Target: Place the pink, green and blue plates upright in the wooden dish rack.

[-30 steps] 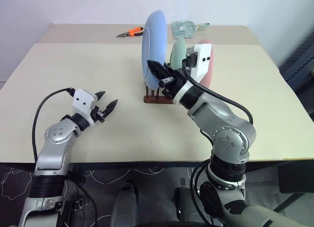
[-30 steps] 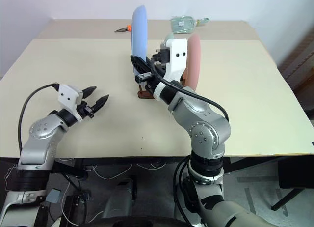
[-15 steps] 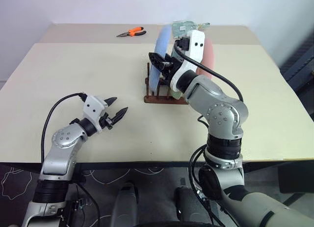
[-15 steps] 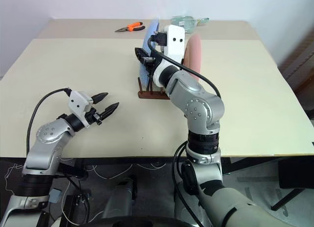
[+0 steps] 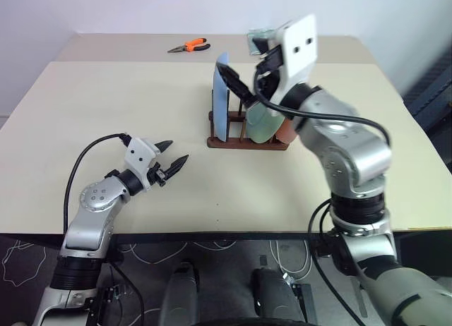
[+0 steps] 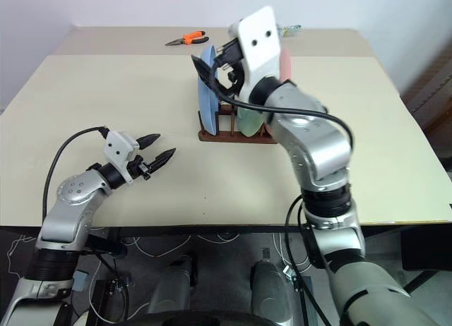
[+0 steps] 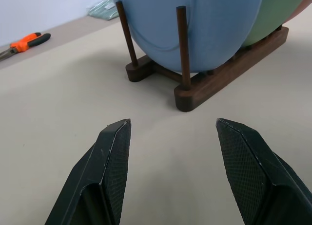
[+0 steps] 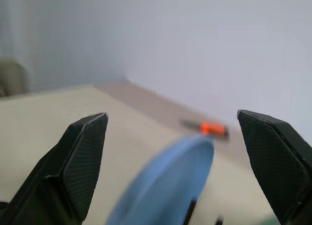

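A: On the cream tabletop (image 5: 141,114), mid-rear, the small dark brown wooden dish rack w/ thin upright pegs (image 7: 214,84) looks full. Light blue round plate (image 5: 222,97) stands on edge betw. pegs at the end nearer the robot's left; pale mint green round plate (image 7: 273,15) next behind it; salmon pink round plate (image 6: 284,61) at the far end, mostly hidden by the right arm.

B: So all 3 in?

A: Far as I can judge, yes, all upright in the rack, nothing flat on the table. Blue one leans a bit vs. the pegs, prob. ok. Only job left would be pulling the arms clear.

B: Grippers?

A: Right gripper (image 8: 170,132) is above the blue plate's rim, jaws spread wide, holding nothing. Left gripper (image 7: 173,132) low over the table, well short of the rack, jaws apart, empty.

B: Any writing, logos?

A: None legible. Plates and rack plain. Orange-handled pliers (image 5: 188,46) and a clear plastic packet (image 5: 265,39) at the back edge; packet too small to read.
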Controlling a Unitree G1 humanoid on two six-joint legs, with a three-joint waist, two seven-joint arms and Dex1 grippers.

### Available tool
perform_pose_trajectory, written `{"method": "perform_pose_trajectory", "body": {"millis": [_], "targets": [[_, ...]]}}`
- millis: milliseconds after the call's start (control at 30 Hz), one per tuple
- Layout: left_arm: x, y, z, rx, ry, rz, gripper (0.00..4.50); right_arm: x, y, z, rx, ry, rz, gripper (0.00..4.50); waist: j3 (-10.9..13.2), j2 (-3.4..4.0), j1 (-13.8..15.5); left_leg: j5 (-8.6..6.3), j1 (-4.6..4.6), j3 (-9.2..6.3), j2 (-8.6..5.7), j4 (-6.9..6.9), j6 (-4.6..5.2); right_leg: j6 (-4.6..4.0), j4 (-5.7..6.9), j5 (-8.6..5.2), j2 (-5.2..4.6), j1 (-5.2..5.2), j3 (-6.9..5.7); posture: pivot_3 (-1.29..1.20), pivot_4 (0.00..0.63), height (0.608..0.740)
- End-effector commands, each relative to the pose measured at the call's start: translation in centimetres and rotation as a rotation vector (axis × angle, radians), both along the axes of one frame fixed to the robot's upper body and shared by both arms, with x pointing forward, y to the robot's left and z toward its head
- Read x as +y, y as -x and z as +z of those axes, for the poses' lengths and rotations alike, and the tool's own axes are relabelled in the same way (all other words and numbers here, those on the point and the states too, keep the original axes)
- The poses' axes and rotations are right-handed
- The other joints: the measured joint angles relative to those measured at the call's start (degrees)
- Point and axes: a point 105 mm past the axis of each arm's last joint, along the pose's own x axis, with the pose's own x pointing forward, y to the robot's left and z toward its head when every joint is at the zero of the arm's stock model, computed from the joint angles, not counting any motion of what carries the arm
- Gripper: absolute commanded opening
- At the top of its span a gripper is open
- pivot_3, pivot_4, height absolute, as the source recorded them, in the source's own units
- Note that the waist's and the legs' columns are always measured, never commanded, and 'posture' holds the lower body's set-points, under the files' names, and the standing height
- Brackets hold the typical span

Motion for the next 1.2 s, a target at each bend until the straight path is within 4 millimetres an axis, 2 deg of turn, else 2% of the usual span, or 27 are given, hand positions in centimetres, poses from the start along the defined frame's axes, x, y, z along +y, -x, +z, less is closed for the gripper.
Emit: {"method": "perform_pose_trajectory", "body": {"millis": [33, 133, 200, 233, 267, 333, 433, 467, 533, 600, 767, 933, 1200], "targets": [[-0.2, -0.2, 0.5, -0.02, -0.016, -0.026, 2.84, -3.1, 3.2, 2.0, -0.087, -0.016, 0.07, 4.33, -0.01, -0.02, 0.02, 0.0, 0.03, 0.01, 0.0, 0.01, 0.0, 0.0, -0.02, 0.0, 0.0, 0.03, 0.01, 0.0, 0.15, 0.74], [-0.3, -0.6, 0.4, -0.016, -0.021, -0.032, 2.84, -7.7, 3.4, 1.5, -0.032, -0.031, -0.017, 4.33, -0.02, -0.04, 0.17, -0.02, 0.03, 0.01, 0.0, 0.04, 0.02, -0.02, -0.07, -0.01, 0.0, 0.09, 0.02, 0.0, 0.15, 0.74], [-0.1, -0.9, 0.2, -0.01, -0.028, -0.033, 2.84, -12.3, 2.8, -0.6, 0.06, -0.005, -0.175, 4.43, -0.02, -0.05, 0.25, -0.02, 0.03, 0.01, 0.0, 0.07, 0.03, -0.04, -0.11, -0.02, -0.01, 0.12, 0.03, 0.0, 0.15, 0.74], [-0.1, -1.1, 0.1, -0.006, -0.03, -0.035, 2.84, -14.0, 2.7, -1.9, 0.089, 0.049, -0.256, 4.43, -0.03, -0.07, 0.53, -0.02, 0.02, 0.01, -0.01, 0.08, 0.03, -0.04, -0.11, -0.02, -0.01, 0.12, 0.03, 0.0, 0.15, 0.74], [0.0, -1.2, 0.0, -0.001, -0.034, -0.042, 2.84, -14.7, 2.9, -3.5, 0.115, 0.15, -0.31, 4.43, -0.03, -0.06, 0.8, -0.04, 0.04, 0.01, 0.0, 0.07, 0.06, -0.05, -0.16, -0.02, 0.0, 0.14, 0.03, 0.0, 0.15, 0.74], [-0.3, -1.2, -0.2, 0.005, -0.038, -0.065, 2.84, -14.5, 3.7, -5.4, 0.133, 0.269, -0.301, 4.43, -0.02, 0.04, 0.68, -0.07, 0.05, 0.05, -0.02, 0.08, 0.1, -0.05, -0.23, -0.02, -0.01, 0.15, 0.06, 0.0, 0.15, 0.74], [-1.3, -1.0, -0.4, 0.017, -0.045, -0.122, 2.84, -12.8, 4.8, -6.8, 0.157, 0.331, -0.226, 4.43, 0.04, 0.25, -0.38, -0.07, 0.08, 0.1, -0.01, 0.09, 0.11, -0.04, -0.11, -0.02, -0.01, 0.05, 0.16, 0.0, 0.15, 0.74], [-1.8, -0.8, -0.5, 0.022, -0.048, -0.151, 2.84, -12.4, 5.0, -7.5, 0.166, 0.376, -0.217, 4.2, 0.03, 0.25, -0.42, -0.07, 0.1, 0.09, -0.01, 0.12, 0.11, -0.03, -0.06, -0.01, 0.0, 0.04, 0.17, 0.0, 0.15, 0.74], [-3.1, -0.1, -0.4, 0.038, -0.04, -0.232, 2.84, -11.1, 5.0, -9.3, 0.178, 0.462, -0.199, 3.55, 0.01, 0.21, -0.26, -0.07, 0.13, 0.06, -0.01, 0.15, 0.11, -0.04, -0.06, -0.02, 0.0, 0.07, 0.17, 0.0, 0.15, 0.74], [-4.5, 0.8, -0.2, 0.053, -0.034, -0.315, 2.84, -9.8, 4.8, -10.0, 0.168, 0.472, -0.192, 2.67, 0.0, 0.16, -0.22, -0.07, 0.11, 0.07, -0.01, 0.16, 0.1, -0.05, -0.13, -0.02, 0.0, 0.09, 0.16, 0.0, 0.15, 0.74], [-6.9, 2.5, 0.6, 0.056, -0.036, -0.439, 2.84, -9.0, 2.8, -11.1, 0.118, 0.58, -0.289, 0.1, 0.0, 0.16, -0.04, -0.07, 0.04, 0.06, -0.03, 0.18, 0.1, -0.09, -0.19, 0.01, -0.01, 0.08, 0.17, 0.0, 0.15, 0.74], [-8.0, 3.4, 1.0, 0.06, -0.029, -0.482, 2.84, -8.7, 1.2, -11.3, 0.086, 0.622, -0.339, 0.1, 0.0, 0.17, -0.05, -0.07, 0.06, 0.06, -0.03, 0.17, 0.1, -0.09, -0.2, 0.01, 0.0, 0.08, 0.16, 0.0, 0.15, 0.74], [-8.2, 3.4, 1.1, 0.058, -0.019, -0.47, 2.84, -7.6, 0.2, -11.2, 0.048, 0.642, -0.334, 0.1, 0.0, 0.16, -0.07, -0.06, 0.06, 0.07, -0.03, 0.17, 0.11, -0.08, -0.18, 0.01, 0.0, 0.09, 0.16, 0.0, 0.15, 0.74]]}}
